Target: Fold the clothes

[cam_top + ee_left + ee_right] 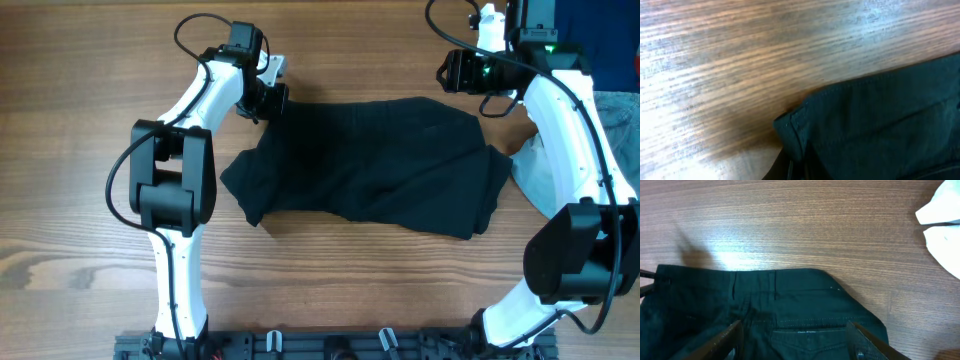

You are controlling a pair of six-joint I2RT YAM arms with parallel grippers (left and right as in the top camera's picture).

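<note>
Wooden table (80,250) seen from above, with the black garment (370,165) spread flat near its centre, between the two arms. Nearest the arm bases lies the garment's loose lower edge, rumpled at the left. Its long axis runs left to right across the table, so each end lies toward one arm. Farther out is the waistband (775,280), the far long edge, and both grippers stand along it. Left gripper (265,98): closed tight at the far left corner. The left wrist view shows that corner running off the lower edge of the frame where the jaws sit, so it appears pinched, though the contact itself is hidden. Right gripper (794,327): fingers spread wide and holding nothing, poised above the waistband toward its right end, the fabric lying just ahead of and between them. A pale cloth (940,225) lies apart on the right. Judged requirement for the coming move: a short straight descent of the right gripper onto the band, matching the left hold.
</note>
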